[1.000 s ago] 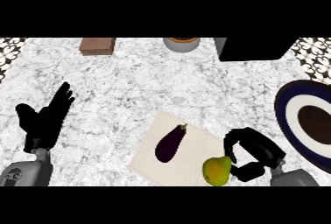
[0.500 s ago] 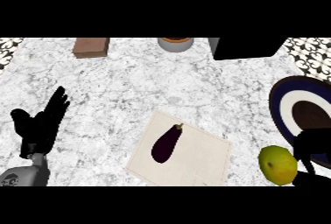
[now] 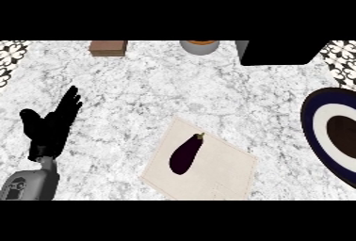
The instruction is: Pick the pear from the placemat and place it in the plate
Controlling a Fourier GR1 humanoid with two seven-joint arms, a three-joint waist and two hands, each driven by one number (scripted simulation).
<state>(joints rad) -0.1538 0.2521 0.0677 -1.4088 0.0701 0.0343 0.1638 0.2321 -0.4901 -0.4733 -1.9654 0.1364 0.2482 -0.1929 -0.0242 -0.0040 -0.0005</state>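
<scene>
Table – white marble, grey veining throughout. Placemat plain cream-beige, faint woven texture near lower edge. Eggplant deep purple, near black, small olive-brown stem. Plate – dark navy outer rim, white ring inside, dark brown centre. Left hand black; forearm grey. Block at far edge brown. Cup grey, orange-brown top. Black box alongside. Corners show black-and-white floral tile pattern.

You saw an eggplant lying on the placemat, the plate at right, and your left hand resting open.
</scene>
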